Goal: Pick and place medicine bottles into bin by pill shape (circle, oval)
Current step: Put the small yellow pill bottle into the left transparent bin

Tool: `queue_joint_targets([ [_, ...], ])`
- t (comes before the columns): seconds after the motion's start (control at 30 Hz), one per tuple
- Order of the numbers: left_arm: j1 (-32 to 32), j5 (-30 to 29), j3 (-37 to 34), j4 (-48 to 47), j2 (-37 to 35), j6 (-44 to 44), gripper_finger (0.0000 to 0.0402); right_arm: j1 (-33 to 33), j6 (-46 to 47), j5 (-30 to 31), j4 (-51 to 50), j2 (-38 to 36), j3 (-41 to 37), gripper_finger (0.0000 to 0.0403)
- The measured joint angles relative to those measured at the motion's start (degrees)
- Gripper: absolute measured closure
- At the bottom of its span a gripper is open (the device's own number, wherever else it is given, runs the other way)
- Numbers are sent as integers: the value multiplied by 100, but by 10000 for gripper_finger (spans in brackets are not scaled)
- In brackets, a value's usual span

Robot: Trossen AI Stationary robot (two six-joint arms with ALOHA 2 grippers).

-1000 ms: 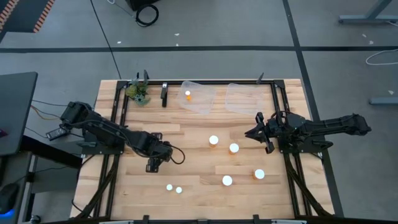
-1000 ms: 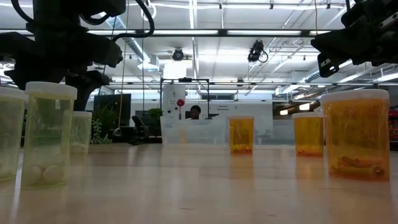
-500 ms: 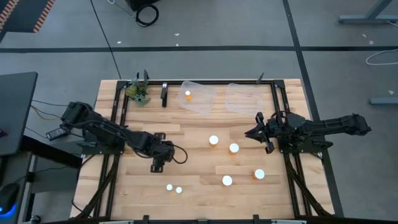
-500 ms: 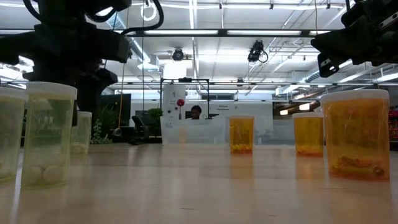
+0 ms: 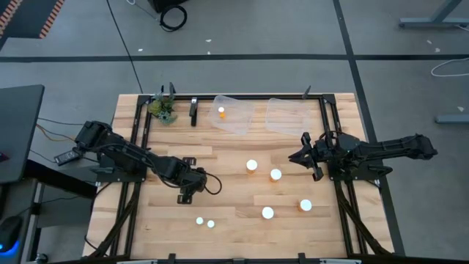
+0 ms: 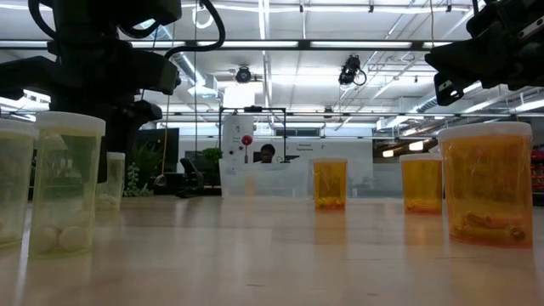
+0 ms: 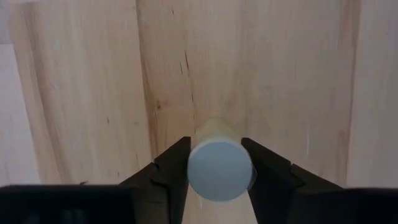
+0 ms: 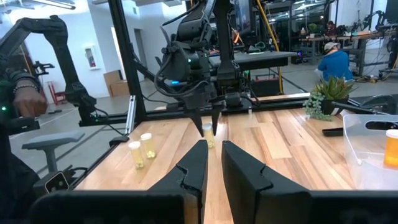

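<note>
Left wrist view: small white-capped bottle [image 7: 219, 169] stood on the wooden table [image 7: 81, 93], lower centre of frame, left gripper [image 7: 217, 163] fingers snug against both sides of its cap. Right gripper [image 5: 298, 156] was closed and empty, hovering right of centre in high view.

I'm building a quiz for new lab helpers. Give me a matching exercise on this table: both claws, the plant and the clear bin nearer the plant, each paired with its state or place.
Things:
1. left claw
2. right claw
3. plant
4. bin nearer the plant

States or places:
A. shut, holding nothing
B. holds one orange bottle
C. closed on a small bottle
D. at a far corner of the table

Pairs: 1-C, 2-A, 3-D, 4-B
</note>
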Motion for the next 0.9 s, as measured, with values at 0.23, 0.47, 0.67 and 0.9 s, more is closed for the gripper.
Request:
queue_joint_targets([
  [0.23, 0, -2, 0, -4, 0, 4, 277, 1, 0, 0, 0, 0, -2, 349],
  [0.47, 8, -2, 0, -4, 0, 4, 271, 0, 0, 0, -1, 0, -1, 349],
  [0.67, 132, 17, 106, -92, 0, 9, 275, 1, 0, 0, -1, 0, 0, 349],
  [0.9, 349, 26, 303, -222, 0, 241, 271, 1, 0, 0, -2, 0, -2, 349],
])
